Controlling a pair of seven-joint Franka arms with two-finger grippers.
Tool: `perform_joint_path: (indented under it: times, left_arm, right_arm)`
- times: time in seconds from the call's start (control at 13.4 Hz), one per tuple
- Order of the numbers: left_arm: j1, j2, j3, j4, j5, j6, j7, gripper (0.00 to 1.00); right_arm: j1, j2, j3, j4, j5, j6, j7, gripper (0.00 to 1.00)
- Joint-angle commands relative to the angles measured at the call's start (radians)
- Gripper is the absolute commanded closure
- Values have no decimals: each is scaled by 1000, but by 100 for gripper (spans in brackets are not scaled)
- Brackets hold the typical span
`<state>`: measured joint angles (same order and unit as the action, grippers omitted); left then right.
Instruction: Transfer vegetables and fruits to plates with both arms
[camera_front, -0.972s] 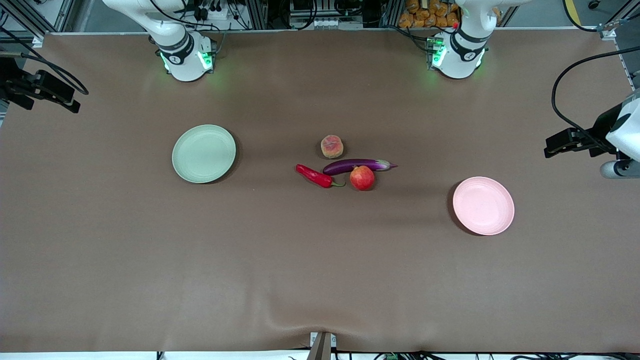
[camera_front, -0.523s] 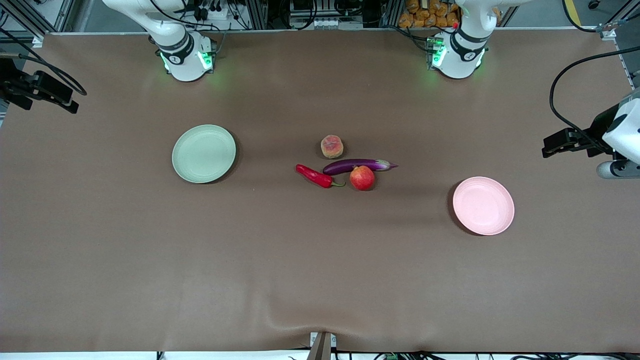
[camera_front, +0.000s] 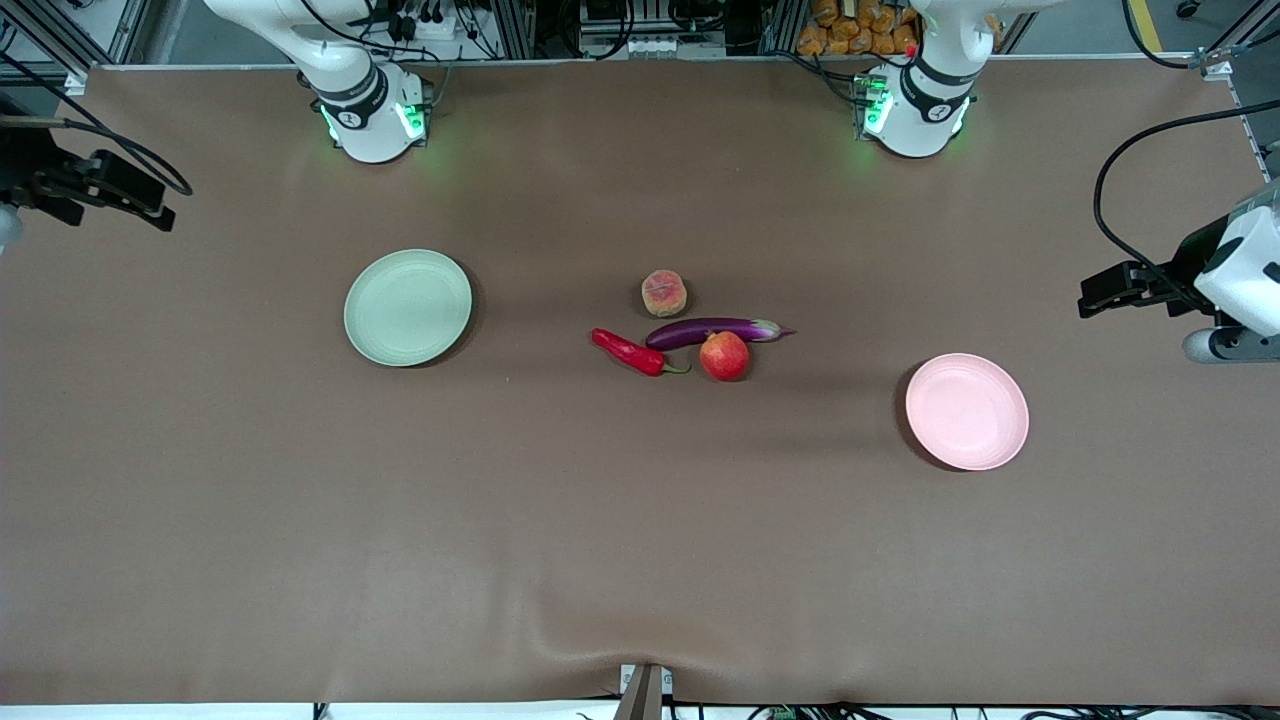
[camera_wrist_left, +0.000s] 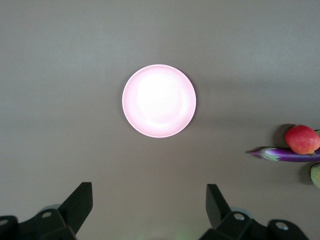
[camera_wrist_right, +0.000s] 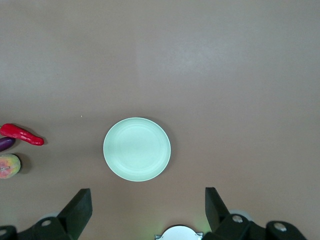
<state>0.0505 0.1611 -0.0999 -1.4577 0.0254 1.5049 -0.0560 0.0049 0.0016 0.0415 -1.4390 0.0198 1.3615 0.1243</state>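
Note:
The peach (camera_front: 664, 292), purple eggplant (camera_front: 715, 331), red chili (camera_front: 630, 352) and deep-red fruit (camera_front: 724, 356) lie clustered mid-table. The green plate (camera_front: 407, 307) lies toward the right arm's end, the pink plate (camera_front: 967, 411) toward the left arm's end; both are bare. My left gripper (camera_wrist_left: 148, 192) is open and empty, high over the table's end past the pink plate (camera_wrist_left: 159, 100); it also shows in the front view (camera_front: 1105, 290). My right gripper (camera_wrist_right: 148, 197) is open and empty, high over the other end (camera_front: 140, 205), with the green plate (camera_wrist_right: 137, 149) in its view.
The brown table cover has a wrinkle (camera_front: 600, 630) at the edge nearest the front camera. The arm bases (camera_front: 372, 115) (camera_front: 915, 110) stand along the farthest edge. Cables hang from the left arm's hand (camera_front: 1130, 170).
The right hand has shifted a little inward over the table's end. The fruits, vegetables and plates have not moved.

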Motion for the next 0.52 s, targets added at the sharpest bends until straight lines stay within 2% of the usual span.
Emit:
perform_joint_path:
  times: [0.0,0.3,0.45]
  left_arm:
    - [-23,-2,0,-13,-4,-21,-36,0]
    - [-49,9,0,-10,-4,-34,-324,0]
    - [-89,21,0,-3,-7,-34,-378,0]
  right_arm:
    - [0,6,-6,-8,14,11,-3,0]
    - [-6,6,-8,-11,14,10,-3,0]
    - [-8,8,-9,-12,14,8,-5,0]
